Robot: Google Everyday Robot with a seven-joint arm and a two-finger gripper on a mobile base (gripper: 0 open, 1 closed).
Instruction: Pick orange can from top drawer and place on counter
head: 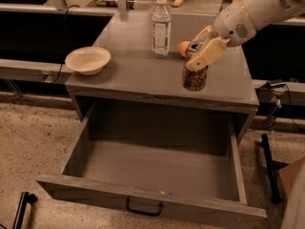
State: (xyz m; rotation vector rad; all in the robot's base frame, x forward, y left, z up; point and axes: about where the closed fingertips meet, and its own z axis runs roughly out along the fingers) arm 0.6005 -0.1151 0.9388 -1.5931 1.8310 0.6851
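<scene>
Gripper (200, 50) sits upper right of centre, clenched around the top part of the orange can (194, 78), one pale finger (207, 55) across the can's near side

Can is upright over the counter (128, 70), towards its right front part, clear of the top drawer (95, 191), which stands pulled out and looks empty in the lower half of the frame. Can't tell if the can base touches the surface or hangs just above it

Judgement: we're at the place step, transport basically done

How to finish it clean:
- go straight down until the base seats flat, no sideways drift
- hold the can vertical; it's tall for its footprint and a tilted release will likely tip it
- part the fingers only once it's seated, then retreat up and back along the arm's line so the near finger doesn't drag the can
- the orange fruit (183, 48) is just behind the can on its left and the water bottle (161, 27) a bit further left, so don't sweep that way on exit
- front edge of the counter is near; dropping it slightly further back would give margin against a fall into the drawer

Bowl (87, 60) at left is well apart, not a concern
</scene>
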